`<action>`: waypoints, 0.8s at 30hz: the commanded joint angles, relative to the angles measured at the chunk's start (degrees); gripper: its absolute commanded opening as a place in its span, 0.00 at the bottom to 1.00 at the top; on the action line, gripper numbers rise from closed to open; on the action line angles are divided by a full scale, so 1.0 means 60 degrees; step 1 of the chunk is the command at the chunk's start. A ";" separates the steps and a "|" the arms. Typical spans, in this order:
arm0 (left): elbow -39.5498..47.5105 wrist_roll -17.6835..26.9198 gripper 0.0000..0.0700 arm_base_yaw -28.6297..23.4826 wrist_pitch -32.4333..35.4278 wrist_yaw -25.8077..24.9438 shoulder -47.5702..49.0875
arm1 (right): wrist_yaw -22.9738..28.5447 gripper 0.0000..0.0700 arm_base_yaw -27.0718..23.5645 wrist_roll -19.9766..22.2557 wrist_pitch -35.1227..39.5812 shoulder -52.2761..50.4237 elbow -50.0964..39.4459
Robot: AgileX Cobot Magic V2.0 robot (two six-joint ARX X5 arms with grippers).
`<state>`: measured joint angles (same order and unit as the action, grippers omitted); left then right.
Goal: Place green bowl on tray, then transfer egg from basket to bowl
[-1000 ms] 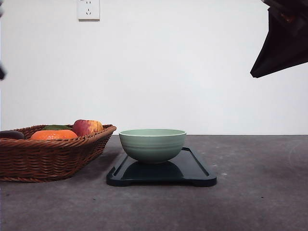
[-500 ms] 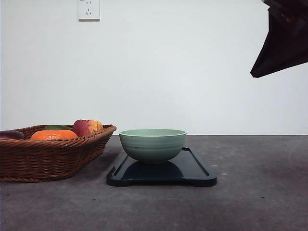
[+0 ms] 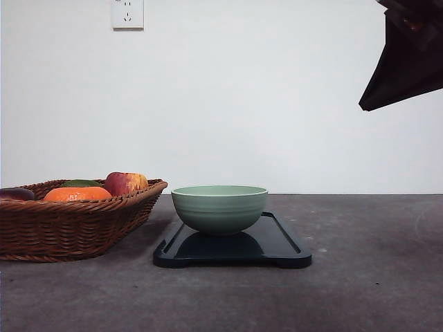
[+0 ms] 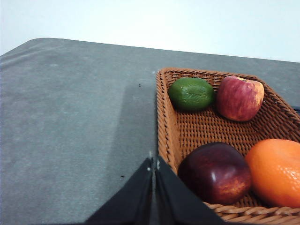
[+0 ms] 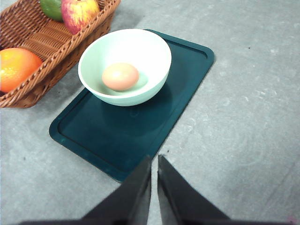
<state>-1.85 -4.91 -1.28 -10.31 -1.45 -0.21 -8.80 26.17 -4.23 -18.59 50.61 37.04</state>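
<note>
the egg [image 5: 120,76] lay inside the green bowl [image 3: 219,207] on the tray [image 3: 277,243], just right of the basket [image 3: 69,225] on the desk [image 3: 374,277], while my left gripper [image 4: 153,165] and right gripper [image 5: 154,160] were both clenched and empty.

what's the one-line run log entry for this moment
egg in green bowl | bowl on tray | left pincer shut | right pincer shut, empty
</note>
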 commanded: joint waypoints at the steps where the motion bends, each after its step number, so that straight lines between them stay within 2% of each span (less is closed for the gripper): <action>1: 0.0183 0.0134 0.00 -0.0007 0.0033 0.0000 0.0004 | -0.0003 0.02 0.0051 0.0048 0.0103 0.0025 0.0069; 17: 0.0182 0.0132 0.00 -0.0007 0.0033 0.0000 0.0004 | 0.0000 0.02 0.0055 0.0048 0.0103 0.0025 0.0069; 19: 0.0182 0.0135 0.00 -0.0007 0.0033 0.0000 0.0004 | 0.0056 0.02 0.0044 0.0406 0.0055 -0.0171 0.0069; 22: 0.0182 0.0135 0.00 -0.0007 0.0033 0.0000 0.0004 | 0.0344 0.02 -0.0169 0.1819 0.0113 -0.0600 -0.0001; 24: 0.0182 0.0135 0.00 -0.0007 0.0033 0.0000 0.0004 | 0.0438 0.02 -0.0487 0.2414 0.0494 -0.0954 -0.0266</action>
<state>-1.85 -4.91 -1.28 -10.31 -1.45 -0.21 -6.73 23.78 4.41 -16.56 45.08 36.26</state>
